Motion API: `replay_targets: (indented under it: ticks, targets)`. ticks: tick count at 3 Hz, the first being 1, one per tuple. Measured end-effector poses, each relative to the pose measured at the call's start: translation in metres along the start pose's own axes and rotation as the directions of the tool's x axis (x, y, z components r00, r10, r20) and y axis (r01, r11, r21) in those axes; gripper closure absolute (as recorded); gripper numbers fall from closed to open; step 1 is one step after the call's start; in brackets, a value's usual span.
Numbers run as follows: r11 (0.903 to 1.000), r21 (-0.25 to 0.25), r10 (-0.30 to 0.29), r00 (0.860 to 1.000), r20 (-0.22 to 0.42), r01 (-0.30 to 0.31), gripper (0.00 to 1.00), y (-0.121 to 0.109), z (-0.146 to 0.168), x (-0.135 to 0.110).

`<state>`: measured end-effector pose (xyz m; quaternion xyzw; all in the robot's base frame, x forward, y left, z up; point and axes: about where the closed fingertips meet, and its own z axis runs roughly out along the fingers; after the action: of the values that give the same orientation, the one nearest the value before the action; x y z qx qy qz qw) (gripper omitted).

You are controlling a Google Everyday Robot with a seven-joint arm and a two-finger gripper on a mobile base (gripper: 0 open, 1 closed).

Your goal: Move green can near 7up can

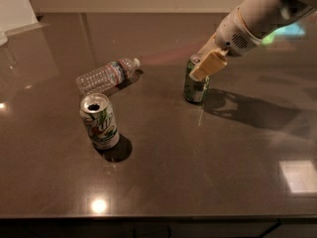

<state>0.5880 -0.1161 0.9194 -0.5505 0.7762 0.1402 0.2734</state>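
Note:
The green can stands upright on the dark table right of centre. My gripper comes in from the upper right and sits at the can's top, with its cream tip covering the can's upper part. The 7up can, mostly white with green streaks and an open silver top, stands upright at the left front, well apart from the green can.
A clear plastic water bottle lies on its side behind the 7up can, cap pointing right. The dark table has its front edge along the bottom of the view. A pale object sits at the far left corner.

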Motion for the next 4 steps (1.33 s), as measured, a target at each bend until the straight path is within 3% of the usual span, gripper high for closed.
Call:
replay_targets:
  ticks: [1,2,3,4]
  targets:
    - [0.9986,-0.041,-0.034,0.999,0.008,0.034,0.88,0.017,-0.001,-0.011]
    - [0.9902,-0.111,-0.081,0.996,0.037,0.085,1.00,0.048,-0.002,-0.029]
    - [0.9661,-0.186,-0.169,0.983,0.072,0.179,1.00,0.096,0.002,-0.052]
    - [0.9424,-0.227,-0.232,0.969,0.084,0.246,1.00,0.126,0.008,-0.064]
